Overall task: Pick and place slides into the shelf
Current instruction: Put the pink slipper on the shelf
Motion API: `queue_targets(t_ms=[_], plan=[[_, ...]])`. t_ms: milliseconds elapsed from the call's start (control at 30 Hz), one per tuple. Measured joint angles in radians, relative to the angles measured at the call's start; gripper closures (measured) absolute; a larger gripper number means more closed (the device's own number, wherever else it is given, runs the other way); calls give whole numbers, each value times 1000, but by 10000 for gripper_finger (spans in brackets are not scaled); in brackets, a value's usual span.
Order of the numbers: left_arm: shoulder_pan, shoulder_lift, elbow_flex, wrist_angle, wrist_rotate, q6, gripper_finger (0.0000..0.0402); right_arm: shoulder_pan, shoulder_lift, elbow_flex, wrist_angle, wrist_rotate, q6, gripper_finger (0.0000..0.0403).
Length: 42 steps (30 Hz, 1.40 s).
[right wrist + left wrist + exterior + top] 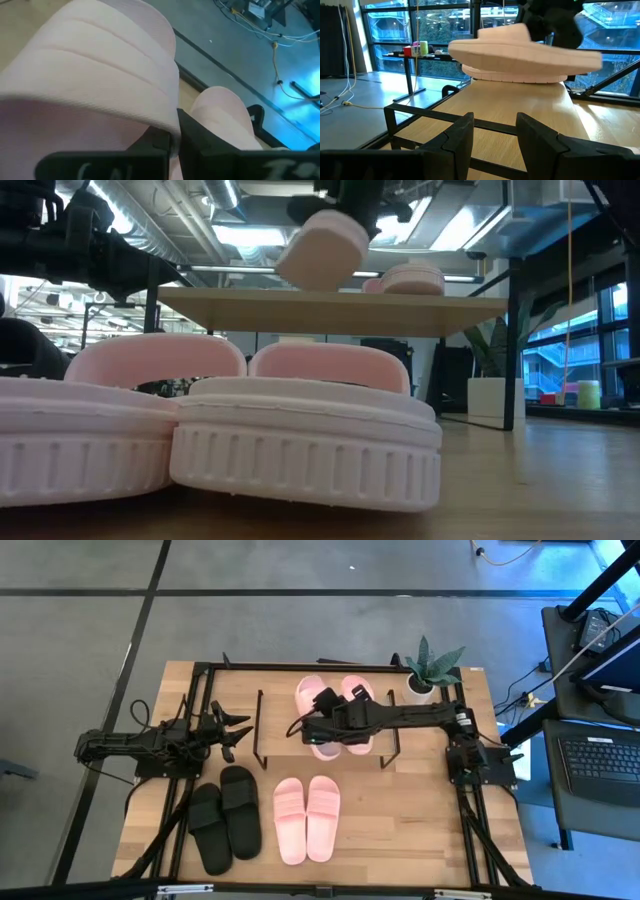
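Note:
One light pink slide (322, 248) hangs tilted above the shelf's wooden top board (250, 310), with my right gripper (175, 137) shut on it. In the high view this slide (310, 695) is over the shelf's left part. A second pink slide (410, 278) lies sole-down on the board beside it. On the table in front of the shelf lie a pink pair (307, 818) and a black pair (225, 815). My left gripper (243, 730) waits open at the shelf's left end, holding nothing. My right gripper pinches the edge of the slide's wide strap (167, 127) between its two fingers. The fingers slant down at it from the table's right side. The slide is lifted clear of the board and tilted.
A potted plant (430, 670) stands at the shelf's far right corner. The shelf's thin black wire legs (258, 730) stand just ahead of my left gripper (495, 125). Black frame rails (470, 820) run along the table's left and right sides.

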Motion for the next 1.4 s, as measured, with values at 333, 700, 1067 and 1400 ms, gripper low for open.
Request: queue_targets(t_ms=[333,700,1067,1400], plan=[[-1,0,0,0,1,-6,260,-53,18,0,-50,-30,19,388],[0,0,0,0,4,-6,260,-42,18,0,-65,-33,24,388],[0,0,0,0,4,-7,261,-43,23,-79,-58,-17,73,383],[0,0,0,0,4,-7,261,-41,22,-89,-33,-22,94,359]])
